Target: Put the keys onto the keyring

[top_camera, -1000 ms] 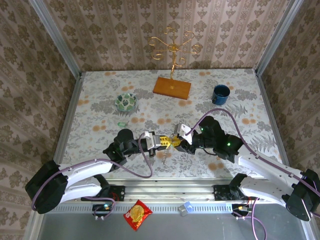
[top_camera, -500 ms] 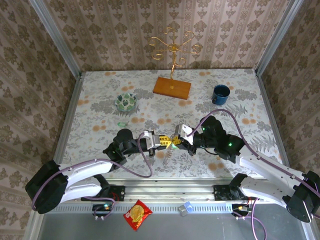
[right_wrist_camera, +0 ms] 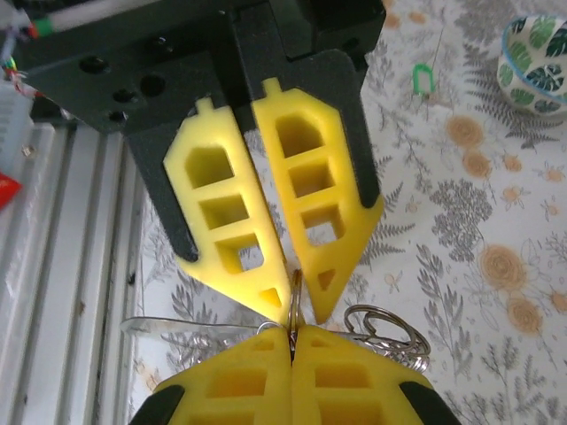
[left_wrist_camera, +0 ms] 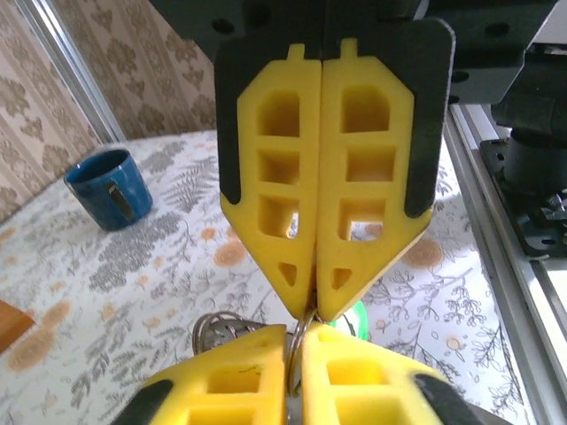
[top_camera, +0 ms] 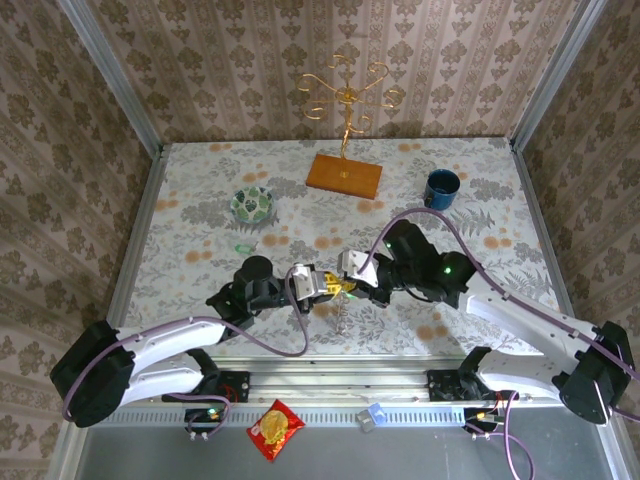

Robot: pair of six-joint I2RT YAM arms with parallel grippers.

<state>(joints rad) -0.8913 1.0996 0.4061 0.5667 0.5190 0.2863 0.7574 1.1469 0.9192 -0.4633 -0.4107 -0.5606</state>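
Observation:
My left gripper [top_camera: 332, 286] and right gripper [top_camera: 351, 284] meet tip to tip above the near middle of the table. The right is shut and the left almost shut on the thin metal keyring [left_wrist_camera: 306, 329], which stands edge-on between the yellow pads [right_wrist_camera: 293, 299]. A bunch of smaller rings [right_wrist_camera: 387, 329] and silvery keys [top_camera: 342, 312] hangs below it. Just behind the right fingertips [left_wrist_camera: 337, 292] shows the bright green head of a key [left_wrist_camera: 361, 320]; whether it sits on the ring I cannot tell. Another green key [top_camera: 241, 249] lies on the table to the left, also seen far off [right_wrist_camera: 422, 78].
A patterned bowl [top_camera: 252, 204] stands at the back left and a blue mug [top_camera: 440, 187] at the back right. A gold stand on a wooden base [top_camera: 344, 176] is at the back centre. A red snack packet [top_camera: 275, 429] lies beyond the near rail.
The right gripper has shut on the keyring and turned a little. The left gripper has opened slightly and barely moved.

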